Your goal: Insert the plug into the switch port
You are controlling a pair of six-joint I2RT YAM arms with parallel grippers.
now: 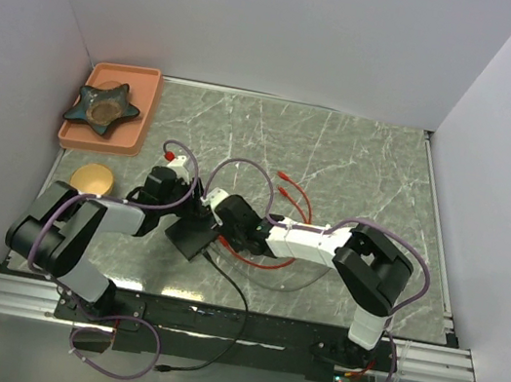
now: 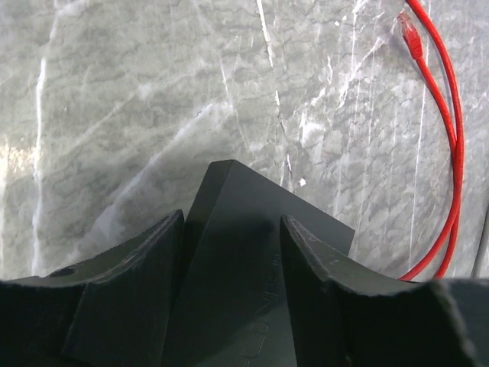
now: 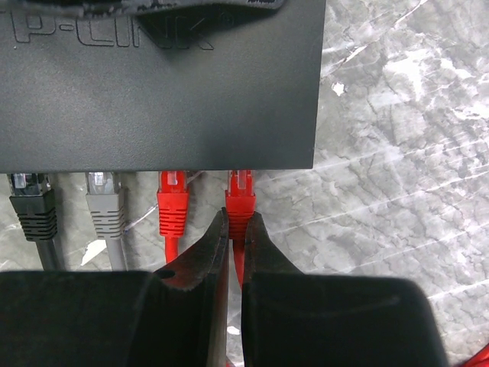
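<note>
The black switch (image 3: 160, 92) lies on the marble table, and also shows in the top view (image 1: 193, 240). Its port side faces my right wrist camera, and the port holes are hidden under its edge. My right gripper (image 3: 238, 218) is shut on a red plug (image 3: 240, 200). The plug's front end sits at the rightmost port, as deep as the red plug (image 3: 173, 202) beside it. My left gripper (image 2: 231, 222) is open around the far corner of the switch (image 2: 252, 252). In the top view, the left gripper (image 1: 190, 209) and right gripper (image 1: 226, 231) meet at the switch.
A black plug (image 3: 32, 206) and a grey plug (image 3: 105, 206) sit in the left ports. Loose red cable ends (image 1: 284, 176) lie behind the arms, and the cable (image 2: 456, 153) is also in the left wrist view. An orange tray (image 1: 147, 111) holds a star dish (image 1: 102, 107), with a tan disc (image 1: 92, 178) near it.
</note>
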